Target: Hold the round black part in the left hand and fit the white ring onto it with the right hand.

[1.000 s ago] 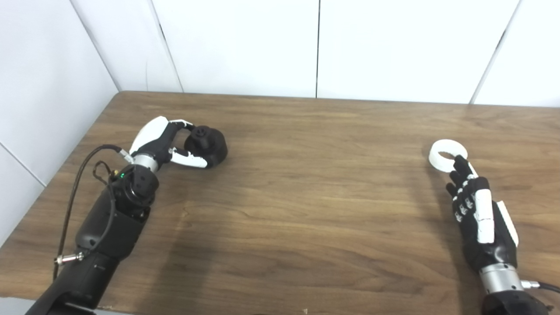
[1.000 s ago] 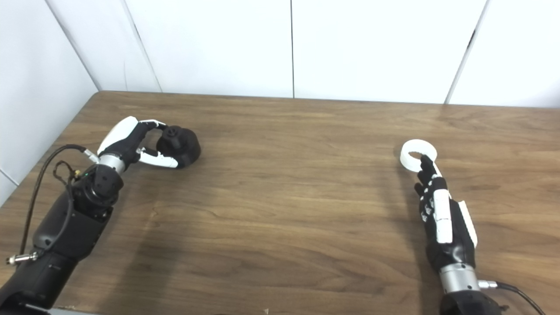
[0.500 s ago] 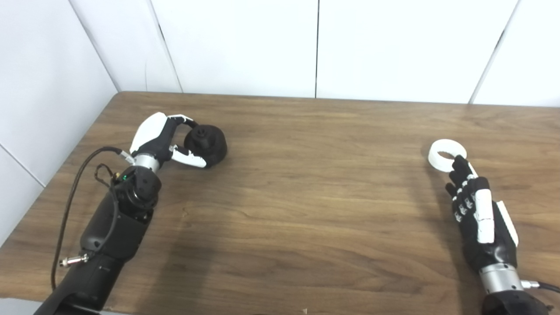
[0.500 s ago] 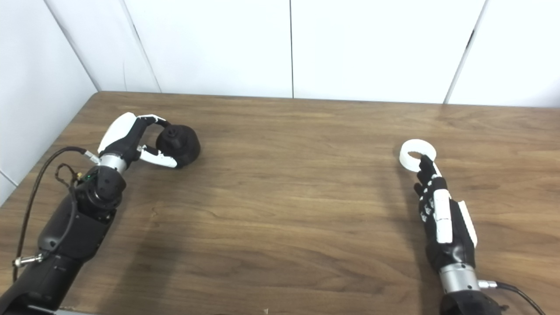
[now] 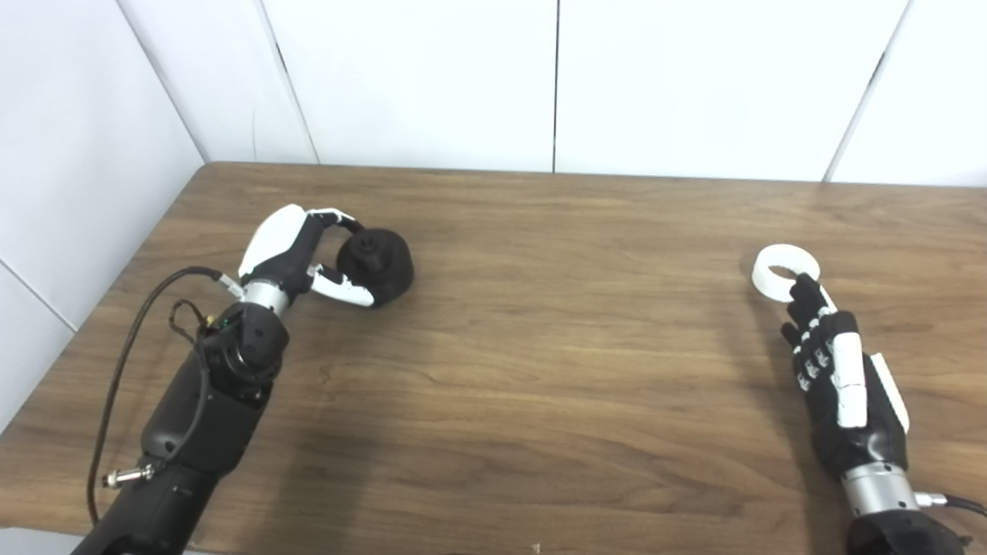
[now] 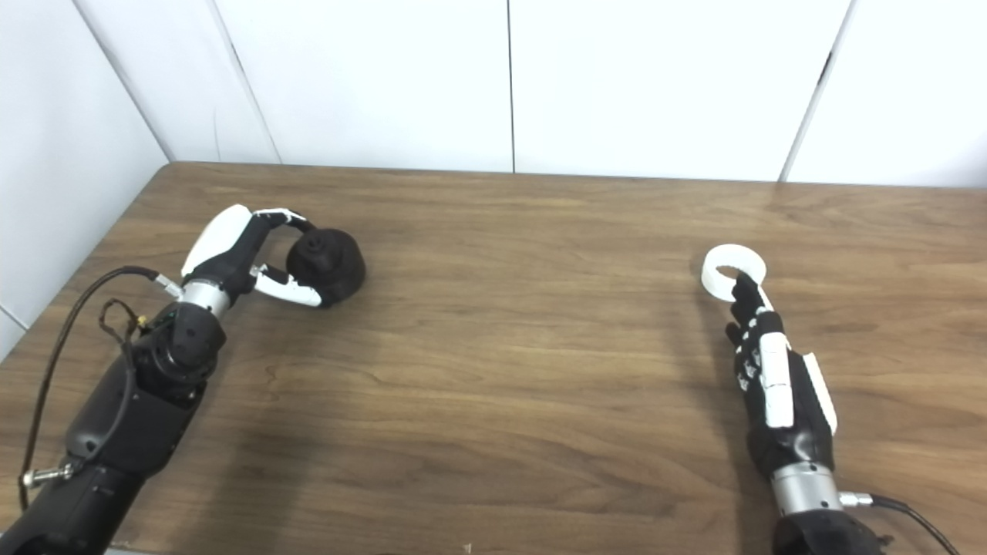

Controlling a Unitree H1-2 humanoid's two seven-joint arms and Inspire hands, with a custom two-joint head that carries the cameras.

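Two parts sit well apart on our wooden table [image 5: 540, 324], each with its own hand next to it. Near the left edge, our left hand [image 5: 304, 254] curls its fingers and thumb around the round black part [image 5: 376, 260], which looks gripped from its left side; we cannot tell whether it is lifted off the wood. Near the right edge, the white ring [image 5: 786, 272] lies flat with its hole facing up. Our right hand [image 5: 837, 378] lies just nearer the front edge than the ring, fingers straight and spread, holding the ring by its near rim with the fingertips [image 5: 802, 287]. From this hand the ring lies directly ahead, toward the back edge, along the line of the fingers. We judge the left hand's carry of the black part comes next, rightward and toward the front edge, while the right hand stays at the ring.
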